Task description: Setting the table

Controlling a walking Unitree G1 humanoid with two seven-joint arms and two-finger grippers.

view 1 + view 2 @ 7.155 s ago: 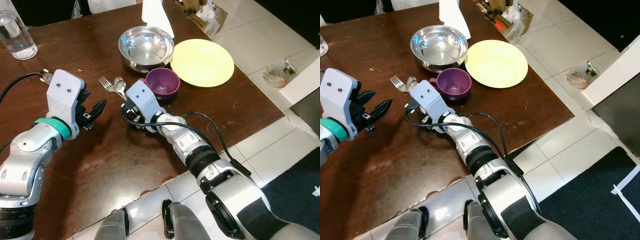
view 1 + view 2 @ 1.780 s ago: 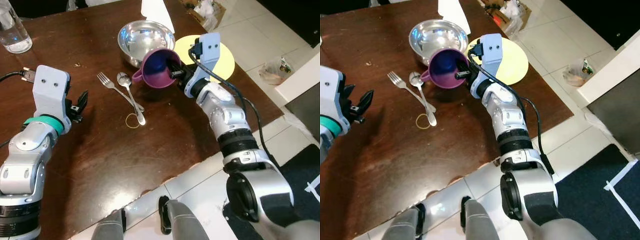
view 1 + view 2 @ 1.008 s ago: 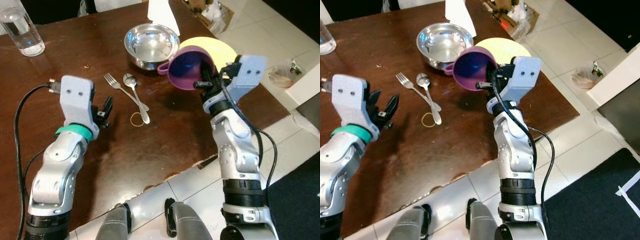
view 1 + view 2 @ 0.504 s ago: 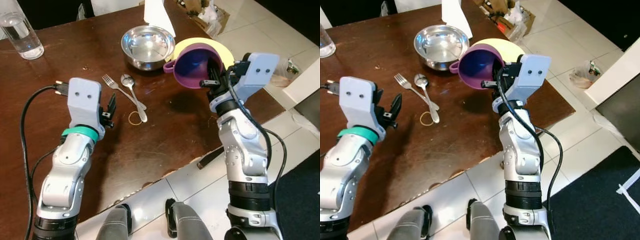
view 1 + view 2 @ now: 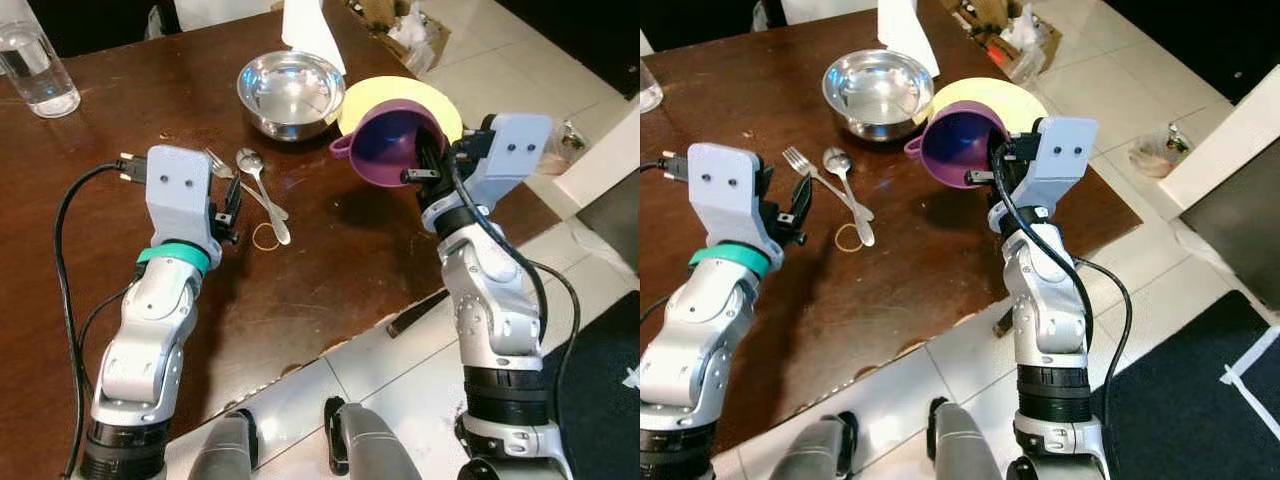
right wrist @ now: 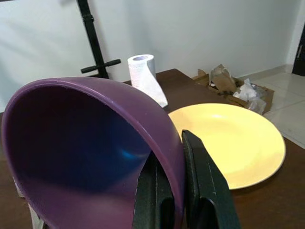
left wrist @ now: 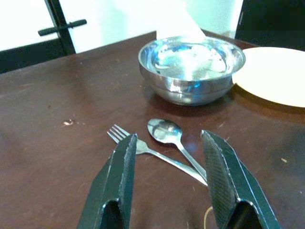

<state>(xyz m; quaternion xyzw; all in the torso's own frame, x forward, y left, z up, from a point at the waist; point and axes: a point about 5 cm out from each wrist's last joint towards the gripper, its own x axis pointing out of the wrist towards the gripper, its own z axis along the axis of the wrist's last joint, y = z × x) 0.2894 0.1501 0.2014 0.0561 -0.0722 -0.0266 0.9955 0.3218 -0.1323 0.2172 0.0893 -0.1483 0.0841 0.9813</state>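
Right tool (image 5: 978, 165) pinches the rim of the purple cup (image 5: 962, 148), one finger inside and one outside, holding it tilted in the air above the counter (image 5: 330, 250), just in front of the yellow plate (image 5: 435, 100). Left tool (image 5: 229, 212) hovers with its fingers (image 7: 217, 176) spread apart and empty, near the fork (image 7: 125, 139) and spoon (image 7: 167, 134), which lie crossed on the counter beside a rubber band (image 5: 849, 237). Behind them stands a steel bowl (image 5: 290, 92), with a paper roll (image 6: 144, 75) at the far edge and a glass (image 5: 35, 65) at the far left.
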